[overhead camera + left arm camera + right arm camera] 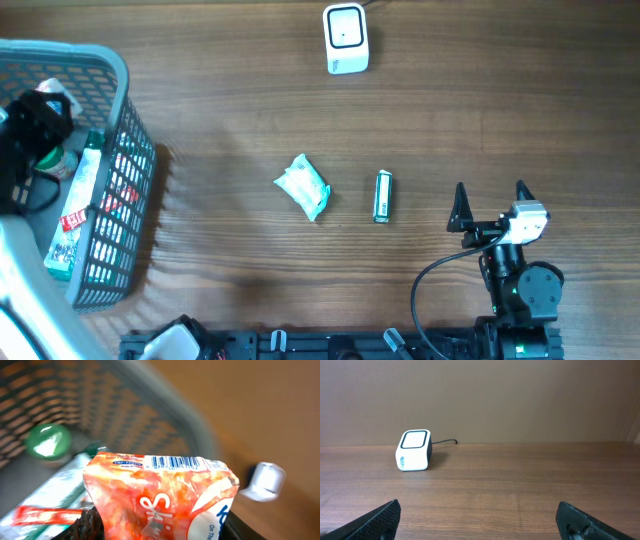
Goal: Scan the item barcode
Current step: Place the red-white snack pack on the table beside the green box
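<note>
It looked like a mock shop checkout in a lab: a white barcode scanner stood on a wooden worktop, a grey shopping basket held packaged goods, and an orange packet showed a printed barcode.

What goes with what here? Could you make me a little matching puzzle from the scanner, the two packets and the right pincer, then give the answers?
Things:
1. white scanner
2. orange packet
3. white-and-teal pouch
4. right pincer

Descriptions:
A. lying on the table beside a small green tube
B. open, holding nothing
C. standing alone at the table's far side
D. gripped by the left pincer over the basket

Pairs: 1-C, 2-D, 3-A, 4-B.
</note>
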Tool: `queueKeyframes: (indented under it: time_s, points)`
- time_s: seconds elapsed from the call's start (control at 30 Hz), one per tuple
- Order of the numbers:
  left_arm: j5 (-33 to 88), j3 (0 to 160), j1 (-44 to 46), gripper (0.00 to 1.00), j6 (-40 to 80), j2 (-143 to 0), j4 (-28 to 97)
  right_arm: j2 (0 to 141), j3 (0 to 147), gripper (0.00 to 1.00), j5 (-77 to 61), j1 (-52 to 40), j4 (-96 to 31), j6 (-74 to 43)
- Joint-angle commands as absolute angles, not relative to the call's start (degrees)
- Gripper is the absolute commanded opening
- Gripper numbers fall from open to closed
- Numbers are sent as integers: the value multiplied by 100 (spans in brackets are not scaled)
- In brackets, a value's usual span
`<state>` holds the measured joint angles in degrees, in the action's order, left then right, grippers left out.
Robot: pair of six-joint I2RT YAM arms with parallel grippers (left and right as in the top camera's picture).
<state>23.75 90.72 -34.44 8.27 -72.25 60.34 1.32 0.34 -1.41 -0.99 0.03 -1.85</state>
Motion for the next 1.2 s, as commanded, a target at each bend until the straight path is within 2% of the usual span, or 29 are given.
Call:
queueKeyframes:
  time_s: [0.0, 0.2, 0.3, 0.53, 0.7, 0.87, 1.1, 1.17]
  points:
    - [4005, 9161, -3186, 54, 1037, -6423, 6208, 134, 32, 100, -91, -132, 23, -237]
    - [3922, 9111, -1658, 54, 926, -5933, 7210, 134, 32, 100, -89, -132, 23, -235]
    - [3610, 8938, -670, 49, 930, -5970, 7419, 134, 32, 100, -91, -132, 21, -235]
    - [3297, 8117, 1546, 48, 950, -6667, 6663, 134, 32, 100, -89, -132, 23, -237]
    - [2231, 7854, 2808, 49, 947, -7854, 6359, 134, 32, 100, -91, -132, 23, -235]
    - [1916, 7854, 3522, 50, 950, -9334, 5911, 134, 32, 100, -89, -132, 23, -235]
    - [1918, 7854, 3970, 53, 950, -11013, 5081, 134, 32, 100, -91, -132, 23, -237]
    - [1914, 7854, 4025, 56, 947, -11246, 4998, 134, 32, 100, -91, -132, 23, -235]
